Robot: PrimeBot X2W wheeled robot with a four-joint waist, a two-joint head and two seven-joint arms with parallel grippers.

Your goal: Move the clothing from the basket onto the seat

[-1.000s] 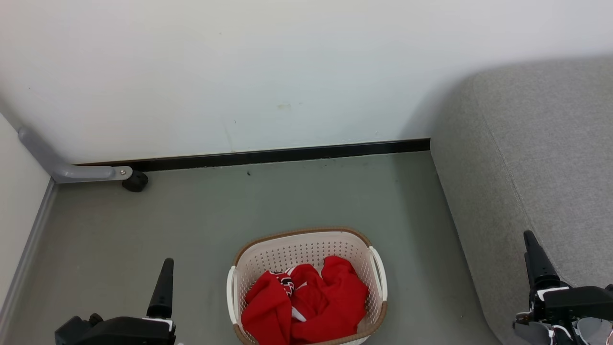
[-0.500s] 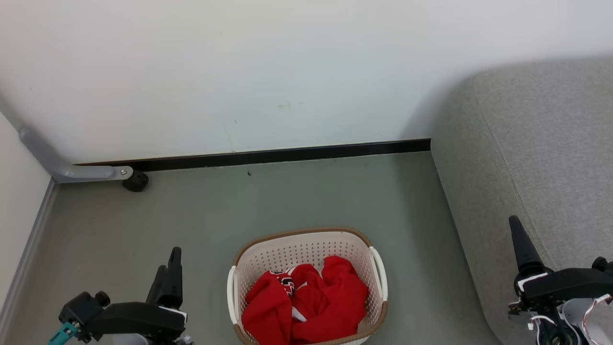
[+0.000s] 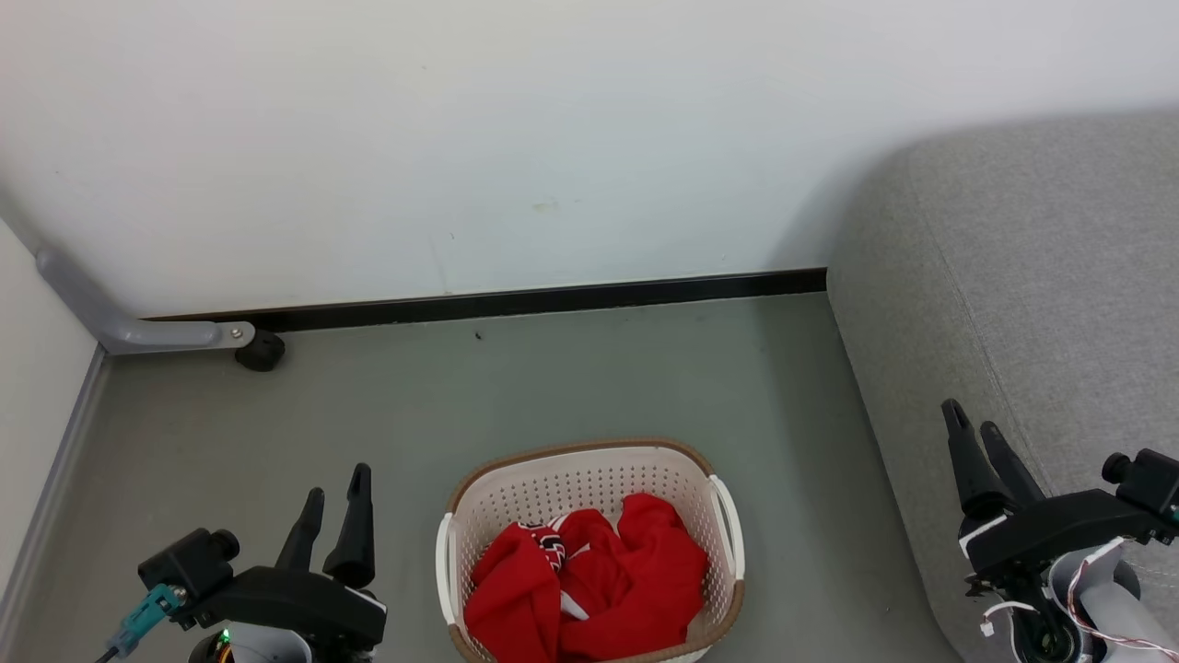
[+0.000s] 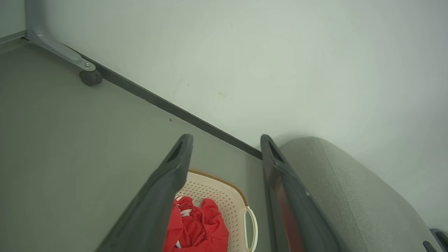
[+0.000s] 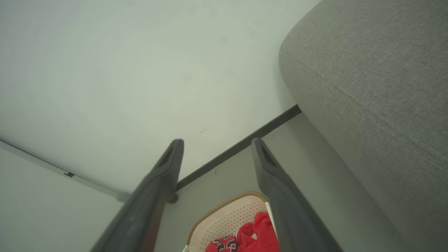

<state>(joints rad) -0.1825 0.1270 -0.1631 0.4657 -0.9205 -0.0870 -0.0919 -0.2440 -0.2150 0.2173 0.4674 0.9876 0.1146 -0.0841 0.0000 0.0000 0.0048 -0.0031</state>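
Note:
On the grey floor at the bottom centre stands the cream perforated basket (image 3: 589, 479) with its brown rim, and bright red clothing (image 3: 589, 580) lies crumpled inside it. The light-grey seat (image 3: 1041, 276) rises at the right. My left gripper (image 3: 335, 481) is open, empty, left of the basket and apart from it. My right gripper (image 3: 970, 419) is open and empty in front of the seat's edge. The left wrist view shows the basket (image 4: 224, 196), the clothing (image 4: 197, 224) and the seat (image 4: 350, 189). The right wrist view has the basket (image 5: 231, 217), the clothing (image 5: 252, 234) and the seat (image 5: 378, 87).
A white wall (image 3: 461, 138) with a dark baseboard (image 3: 553, 296) closes the back. A grey metal leg with a black caster (image 3: 261, 350) stands at the far left by a side wall. Bare floor (image 3: 553, 378) lies between the basket and the wall.
Both arms have risen and turned, so each gripper's two fingers now show apart. The left gripper has moved up and right toward the basket, and the right one up and left. Basket and clothing are unmoved.

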